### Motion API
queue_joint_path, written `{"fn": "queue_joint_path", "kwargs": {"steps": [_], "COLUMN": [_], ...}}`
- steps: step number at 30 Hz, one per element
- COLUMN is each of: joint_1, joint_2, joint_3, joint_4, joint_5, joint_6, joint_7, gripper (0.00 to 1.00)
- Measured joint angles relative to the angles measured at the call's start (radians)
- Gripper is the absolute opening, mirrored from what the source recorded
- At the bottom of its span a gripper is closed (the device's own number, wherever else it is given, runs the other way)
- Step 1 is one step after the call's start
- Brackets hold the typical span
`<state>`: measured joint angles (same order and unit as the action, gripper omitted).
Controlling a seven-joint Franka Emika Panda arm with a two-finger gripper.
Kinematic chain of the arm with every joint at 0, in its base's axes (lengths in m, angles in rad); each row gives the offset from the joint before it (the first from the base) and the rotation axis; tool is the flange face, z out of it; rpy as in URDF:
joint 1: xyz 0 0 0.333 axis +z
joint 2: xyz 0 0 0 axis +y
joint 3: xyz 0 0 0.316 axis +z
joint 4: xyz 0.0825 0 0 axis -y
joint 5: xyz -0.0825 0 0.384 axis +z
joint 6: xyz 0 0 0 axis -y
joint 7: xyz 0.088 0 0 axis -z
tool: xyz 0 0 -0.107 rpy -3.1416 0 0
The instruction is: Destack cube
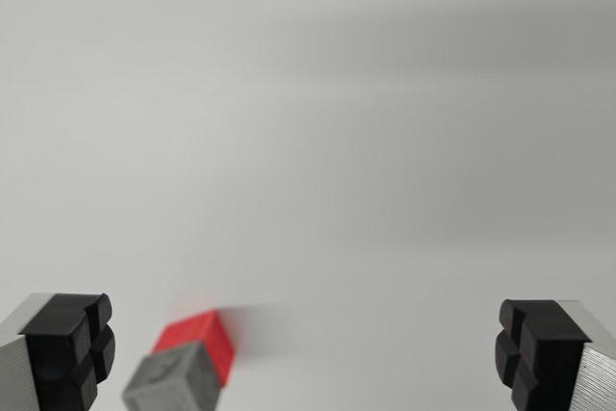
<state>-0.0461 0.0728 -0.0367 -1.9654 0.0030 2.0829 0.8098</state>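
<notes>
At the wrist view's left, at about eight o'clock, your left finger pad (72,348) shows black on its grey finger body, with nothing against it. Just beside it, near seven o'clock, sits the stack: a grey cube (173,382) in front of a red cube (200,336), the pair cut by the lower edge, so you cannot tell from here which is on top. The blurred white table (318,141) fills the rest. At four o'clock stands the other pad (534,353). The gripper (303,353) is spread wide and holds nothing.

Risk, as a judgement: the stack lies well off the gripper's centre, close to the left pad. Descend from here and that pad may strike the cubes and topple both. Centre first.
</notes>
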Motion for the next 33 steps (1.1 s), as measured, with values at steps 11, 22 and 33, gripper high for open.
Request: {"fn": "queue_joint_path", "kwargs": {"steps": [11,22,33], "joint_1": [0.007,0.018,0.033], "joint_2": [-0.04,-0.09,-0.14], "joint_3": [0.008,0.018,0.028], "joint_4": [-0.075,-0.169,-0.264], "joint_5": [0.0,0.0,-0.001], "joint_6": [0.031,0.069,0.108], "joint_7": [-0.012,-0.027,-0.043], "gripper": [1.0,1.0,1.0]}}
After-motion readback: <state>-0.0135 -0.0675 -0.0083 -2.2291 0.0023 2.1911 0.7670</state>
